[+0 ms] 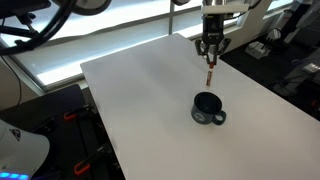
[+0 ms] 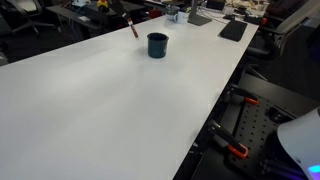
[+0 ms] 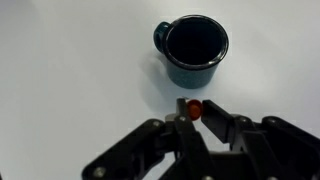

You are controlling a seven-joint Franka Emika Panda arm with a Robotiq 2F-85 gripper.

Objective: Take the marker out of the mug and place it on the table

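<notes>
Marker is out of the mug, so the first half is done as far as the pictures show. Your gripper has it pinched near the top end, jaws closed down narrow on the thin body, and it hangs roughly upright with a slight lean over the table. In the wrist view you look straight down on the orange-red end, clamped between the fingers, with the mug's dark inside empty. Marker sits near the mug but apart from it, on the far side toward the table edge in an exterior view. Its lower tip does not touch the surface yet. Left to do, in my judgement: bring it down, lay it on the white top, open up, back off. Nothing stands in the way: the surface under and around the marker is bare, and only the mug is close, so keep off its rim and handle. A dark flat item lies well apart at the far end, and orange clamps sit below the table edge, out of play.
</notes>
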